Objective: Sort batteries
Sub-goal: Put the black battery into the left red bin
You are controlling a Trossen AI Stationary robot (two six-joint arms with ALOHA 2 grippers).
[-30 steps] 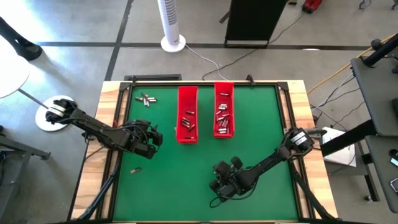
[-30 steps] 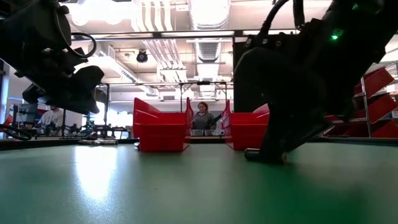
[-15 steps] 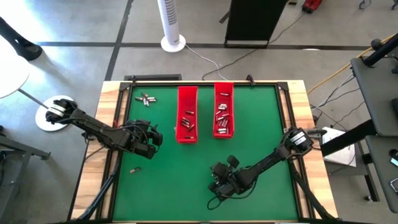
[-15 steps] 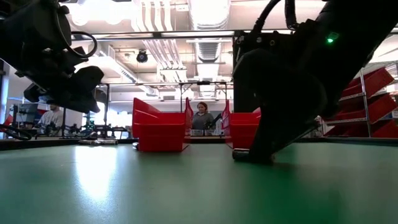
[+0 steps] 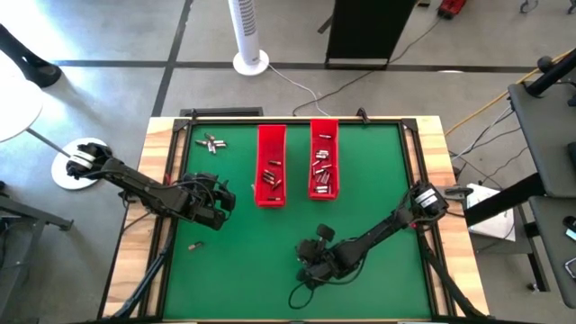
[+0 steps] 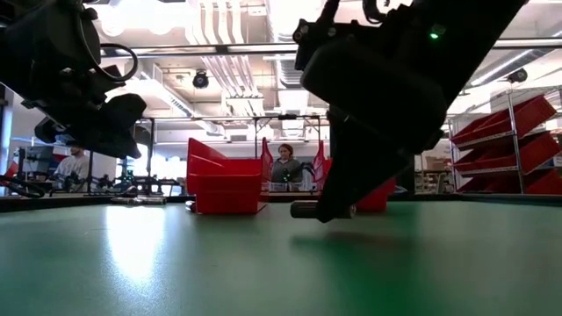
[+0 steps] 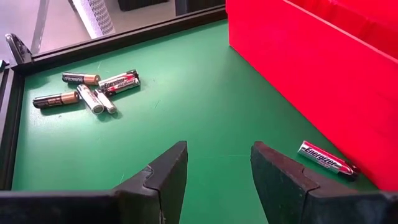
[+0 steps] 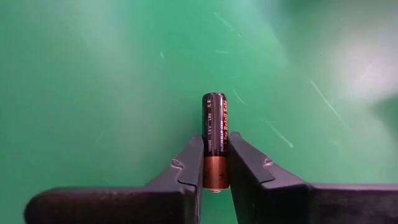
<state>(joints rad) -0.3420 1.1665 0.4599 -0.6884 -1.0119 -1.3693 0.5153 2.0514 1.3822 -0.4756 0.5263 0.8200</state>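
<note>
right gripper (image 8: 215, 163): fingers pinching black-and-copper battery (image 8: 215, 138), its tip protruding past them
left gripper (image 7: 219, 163): fingers spread, nothing between

grey floor (image 5: 108, 90), white tower fan (image 5: 247, 31)

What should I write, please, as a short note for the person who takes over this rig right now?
Right gripper: fingers shut on one black-and-copper cylindrical battery, lifted just above the green table mat, near its front centre.
Left gripper: fingers open, empty, waiting at the mat's left side.
Done: several batteries lie in the two long red plastic trays.
Left: deliver the held battery; a loose pile of batteries at the far left corner; one silver-and-red battery beside the left tray; one more cell near the left edge.
</note>
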